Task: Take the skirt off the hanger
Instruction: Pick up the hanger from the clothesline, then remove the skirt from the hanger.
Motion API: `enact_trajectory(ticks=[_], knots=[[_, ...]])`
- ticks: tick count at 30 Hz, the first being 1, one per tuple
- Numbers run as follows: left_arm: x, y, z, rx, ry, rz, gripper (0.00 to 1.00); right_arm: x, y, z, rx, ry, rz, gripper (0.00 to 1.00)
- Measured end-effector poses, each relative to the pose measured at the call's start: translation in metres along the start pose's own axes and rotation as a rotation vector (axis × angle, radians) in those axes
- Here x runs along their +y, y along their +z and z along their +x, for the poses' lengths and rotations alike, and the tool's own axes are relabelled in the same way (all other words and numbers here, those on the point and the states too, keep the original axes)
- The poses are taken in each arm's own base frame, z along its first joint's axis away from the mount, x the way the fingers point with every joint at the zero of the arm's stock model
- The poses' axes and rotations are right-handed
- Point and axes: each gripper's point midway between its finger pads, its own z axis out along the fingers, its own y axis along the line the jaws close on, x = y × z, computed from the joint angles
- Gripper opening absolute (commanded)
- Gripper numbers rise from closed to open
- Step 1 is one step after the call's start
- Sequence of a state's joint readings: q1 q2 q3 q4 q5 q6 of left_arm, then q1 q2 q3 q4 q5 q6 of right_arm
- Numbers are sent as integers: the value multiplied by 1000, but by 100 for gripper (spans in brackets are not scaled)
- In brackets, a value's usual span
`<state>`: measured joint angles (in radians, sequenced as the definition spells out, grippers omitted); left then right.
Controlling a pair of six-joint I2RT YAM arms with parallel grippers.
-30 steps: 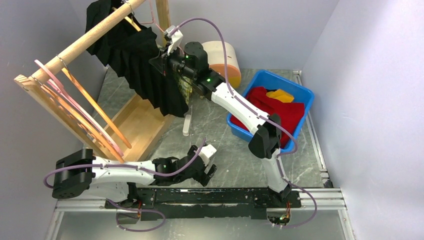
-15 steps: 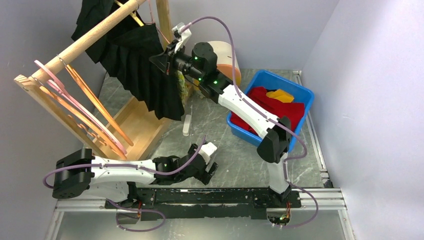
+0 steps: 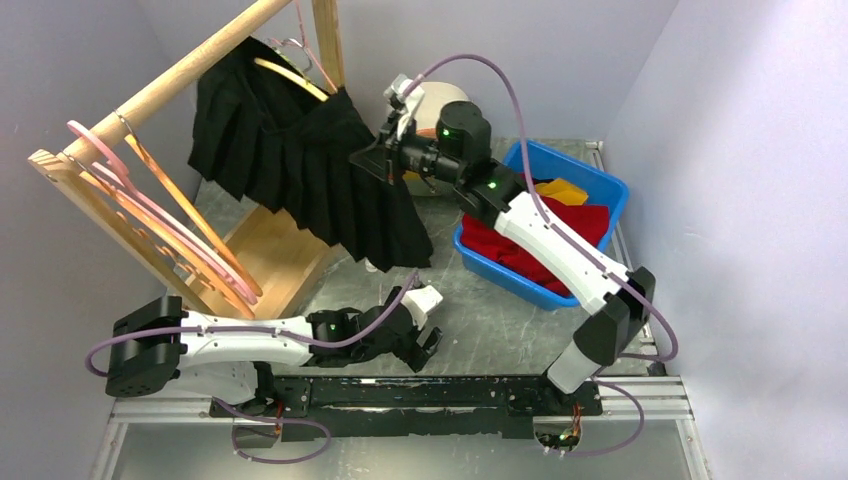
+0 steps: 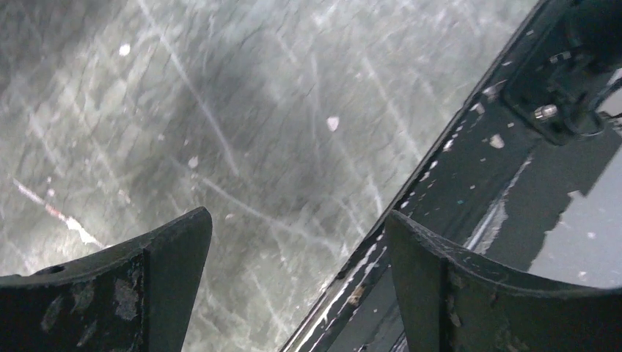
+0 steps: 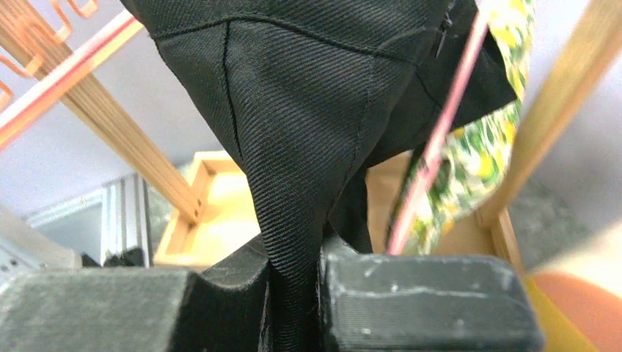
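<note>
Top view: pleated black skirt (image 3: 310,170) up on a curved hanger (image 3: 291,79) under the round wooden rail (image 3: 170,82), one corner clamped in the right gripper (image 3: 372,160); left gripper (image 3: 425,340) low over the scuffed grey table (image 3: 480,300). Left wrist: chunky black fingers (image 4: 147,286) spread wide, nothing between. Right wrist: twill weave pinched tight between blocky jaws. Versus a second back: skirt dragged further right and fanned out, left arm unmoved.
</note>
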<state>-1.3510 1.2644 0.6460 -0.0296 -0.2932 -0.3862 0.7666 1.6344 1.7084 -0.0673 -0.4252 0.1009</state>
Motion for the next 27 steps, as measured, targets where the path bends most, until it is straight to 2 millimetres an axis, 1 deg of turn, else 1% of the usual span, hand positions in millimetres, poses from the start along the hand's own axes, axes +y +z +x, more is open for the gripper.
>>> enact_trajectory(ticks=[2, 4, 6, 7, 9, 11, 13, 16, 18, 20, 24, 26, 27], knots=[[-9, -1, -12, -20, 20, 37, 91, -11, -16, 16, 45, 7, 20, 0], [-15, -1, -20, -34, 34, 65, 91, -23, -35, 35, 95, 26, 51, 0], [-26, -3, -29, -46, 53, 118, 90, -38, -62, 61, 159, 57, 101, 0], [-29, -4, -31, -50, 61, 134, 89, -43, -74, 70, 183, 71, 124, 0], [-40, -7, -36, -56, 80, 191, 89, -50, -104, 91, 232, 97, 187, 0], [-53, -11, -42, -66, 110, 267, 88, -48, -130, 105, 258, 105, 235, 0], [-65, -17, -48, -77, 141, 336, 88, -38, -156, 117, 262, 101, 268, 0], [-80, -29, -64, -110, 193, 416, 88, -26, -185, 124, 231, 93, 298, 0], [-91, -40, -85, -155, 231, 462, 87, -22, -197, 125, 209, 95, 316, 0], [-100, -54, -110, -208, 266, 498, 87, -19, -206, 125, 186, 99, 336, 0], [-116, -92, -170, -349, 327, 546, 87, -14, -217, 123, 132, 114, 360, 0], [-119, -108, -197, -408, 335, 546, 87, -10, -221, 121, 103, 119, 360, 0], [-119, -116, -214, -440, 332, 528, 87, -9, -222, 119, 89, 122, 359, 0]])
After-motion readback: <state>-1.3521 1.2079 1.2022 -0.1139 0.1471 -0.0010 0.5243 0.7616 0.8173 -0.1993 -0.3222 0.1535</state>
